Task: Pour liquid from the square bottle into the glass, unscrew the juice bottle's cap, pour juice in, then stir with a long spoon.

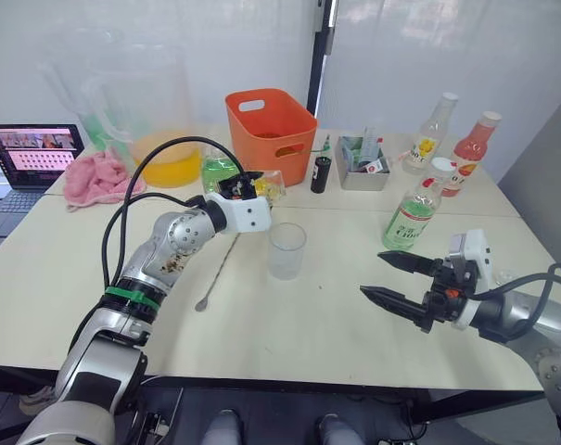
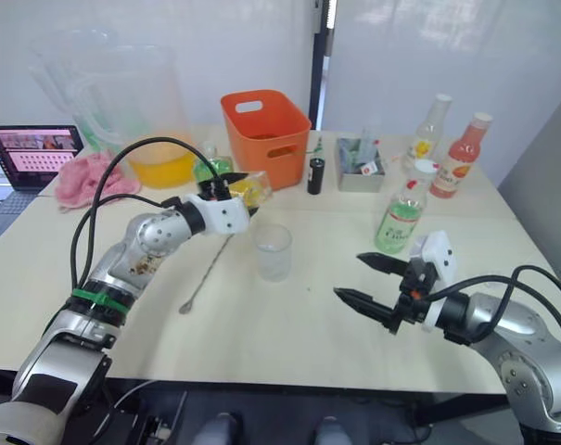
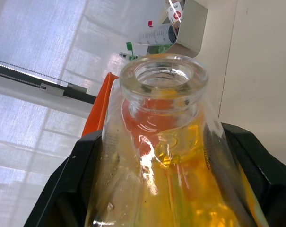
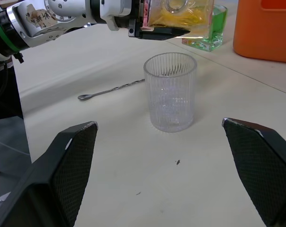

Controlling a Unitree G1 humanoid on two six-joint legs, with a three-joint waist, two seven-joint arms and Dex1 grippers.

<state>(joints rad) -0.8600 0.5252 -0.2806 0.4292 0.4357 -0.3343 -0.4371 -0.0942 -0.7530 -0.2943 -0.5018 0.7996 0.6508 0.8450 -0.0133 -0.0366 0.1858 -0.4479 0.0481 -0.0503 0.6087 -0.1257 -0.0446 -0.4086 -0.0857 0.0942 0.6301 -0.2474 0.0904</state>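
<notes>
Looking like we're barely at step one: left end effector [image 1: 258,189] clamped on the squat clear square bottle of yellow liquid [image 1: 266,188], tipped above the empty ribbed tumbler [image 1: 286,250] mid-tabletop, right end effector [image 1: 388,277] spread open, juice and stirring untouched.

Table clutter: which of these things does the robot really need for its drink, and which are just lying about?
Needed: square bottle in the left fingers, glass, juice bottle, long spoon.

Lying about: orange basket, pitcher, pink cloth, laptop, red-liquid bottle.
</notes>
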